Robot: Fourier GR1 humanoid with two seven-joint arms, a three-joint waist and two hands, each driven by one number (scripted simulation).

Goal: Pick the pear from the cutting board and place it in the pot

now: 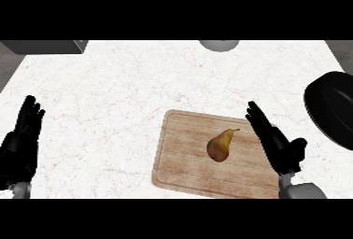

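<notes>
Counter: a white, faintly veined marble top [124, 84] fills most of the head view.
Cutting board: a pale wooden cutting board [183, 163] with rounded corners lies right of centre, towards the near edge, turned slightly askew.
Pear: the yellow-brown pear [219, 145] lies on its side near the middle of the board. Its thick end points to the near edge and its stem points up and to the right.
Pot: the black pot [332, 112] stands at the right edge of the view and is partly cut off by it. It is off the board and apart from the pear.
Right hand: the right hand [279, 144] is over the right side of the board, just beside the pear, with a strip of wood showing between them.
Right hand fingers: straight and close together, pointing away from the robot, with the thumb spread out to the right. They hold nothing.
Left hand: the left hand [21, 140] rests at the left edge of the view, well apart from the board.
Left hand fingers: straight, pointing up, holding nothing.
Forearms: a grey cuff shows below each hand at the lower edge.
Far edge: a grey rounded object [219, 45] sits at top centre and a grey block [45, 46] at top left. Both are cut off, so I cannot tell what they are.
</notes>
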